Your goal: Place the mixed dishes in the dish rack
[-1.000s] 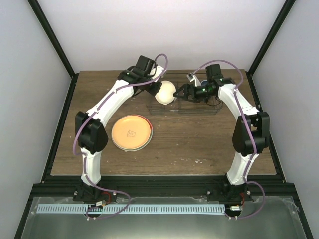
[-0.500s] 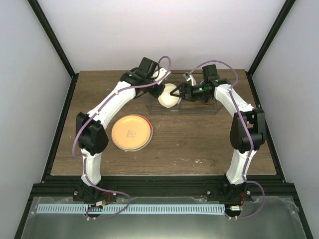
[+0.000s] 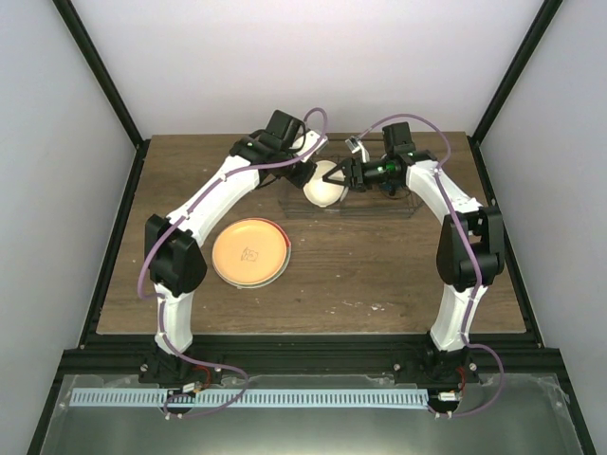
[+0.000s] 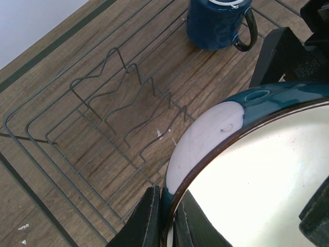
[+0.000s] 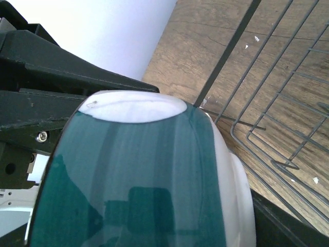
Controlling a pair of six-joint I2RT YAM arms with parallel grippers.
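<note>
The small bowl [image 3: 324, 186], cream-white inside and teal with white patches outside, hangs tilted over the left end of the wire dish rack [image 3: 403, 206]. My left gripper [image 4: 168, 224] is shut on the bowl's rim [image 4: 205, 139]. My right gripper [image 3: 341, 175] is open and close against the bowl, whose teal outside [image 5: 144, 185] fills the right wrist view. The dark blue mug [image 4: 217, 23] stands upright in the rack [image 4: 103, 103]. The orange-yellow plate [image 3: 250, 252] lies flat on the table. The floral plate is out of view.
Upright wire dividers [image 4: 128, 98] stand just below and left of the bowl. The rack's corner wires [image 5: 288, 128] lie right of the bowl in the right wrist view. Both arms crowd the back middle of the table [image 3: 379, 275].
The left gripper carried the bowl slightly right, over the rack's left end. The right gripper moved left and back, closer against the bowl.
</note>
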